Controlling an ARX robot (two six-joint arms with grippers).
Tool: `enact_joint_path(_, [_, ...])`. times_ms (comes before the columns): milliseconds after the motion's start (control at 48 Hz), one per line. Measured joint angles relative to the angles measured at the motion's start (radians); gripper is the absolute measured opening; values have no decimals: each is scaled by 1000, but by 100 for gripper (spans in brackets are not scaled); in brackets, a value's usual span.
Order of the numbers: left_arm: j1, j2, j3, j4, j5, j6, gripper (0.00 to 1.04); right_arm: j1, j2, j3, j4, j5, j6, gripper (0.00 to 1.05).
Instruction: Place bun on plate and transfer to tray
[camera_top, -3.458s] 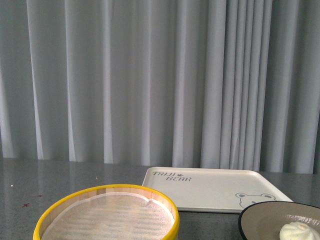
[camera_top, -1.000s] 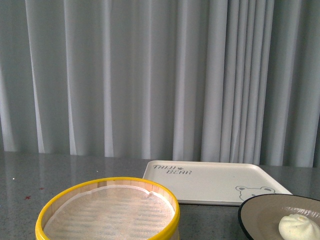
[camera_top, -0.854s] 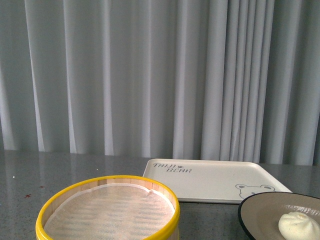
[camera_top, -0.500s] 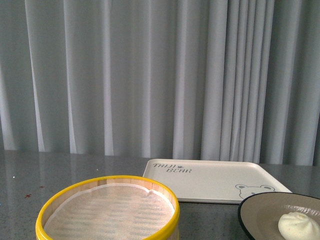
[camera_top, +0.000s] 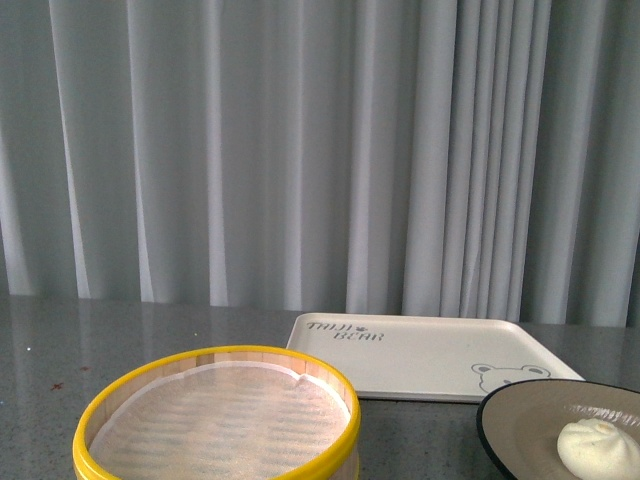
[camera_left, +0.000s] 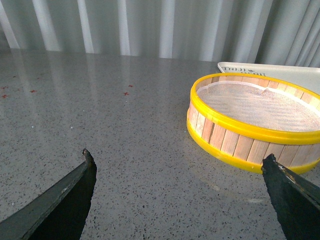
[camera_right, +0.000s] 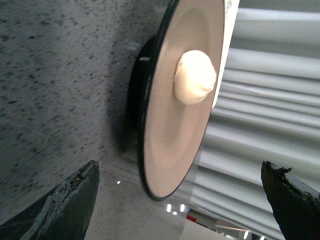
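Left claw (camera_left: 179, 159): spread wide, gripping nothing, facing the steamer basket (camera_left: 252, 120), which stands by the near edge of the table (camera_left: 100, 100).

Right claw (camera_right: 179, 167): also wide open with nothing in it, facing the plate (camera_right: 167, 145).

The bun (camera_right: 195, 77) sits on the plate, close to its middle. The plate rests toward the table's near right corner. The tray (camera_top: 430, 365) lies just behind the plate, toward the far edge. I cannot tell whether the two touch.

I see soft, even, cool light in every feed. The curtain (camera_top: 250, 150) reflects as pale streaks on the table (camera_left: 75, 70); the plate (camera_right: 170, 140) casts a dark shadow beside its foot.
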Motion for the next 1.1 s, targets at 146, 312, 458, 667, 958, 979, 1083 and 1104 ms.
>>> enact_joint_path(146, [0, 0, 0, 0, 0, 0, 98, 9, 92, 29, 107, -14, -5, 96])
enact_joint_path(312, [0, 0, 0, 0, 0, 0, 98, 35, 168, 39, 158, -6, 14, 96])
enact_joint_path(458, [0, 0, 0, 0, 0, 0, 98, 50, 211, 39, 219, 5, 42, 96])
enact_joint_path(667, [0, 0, 0, 0, 0, 0, 98, 56, 270, 39, 280, 27, 77, 96])
enact_joint_path(958, [0, 0, 0, 0, 0, 0, 98, 70, 333, 40, 336, 34, 106, 96])
enact_joint_path(979, [0, 0, 0, 0, 0, 0, 98, 70, 338, 40, 339, 34, 106, 96])
enact_joint_path(1083, [0, 0, 0, 0, 0, 0, 98, 76, 369, 41, 360, 27, 111, 96])
enact_joint_path(1104, [0, 0, 0, 0, 0, 0, 98, 77, 376, 44, 364, 29, 118, 96])
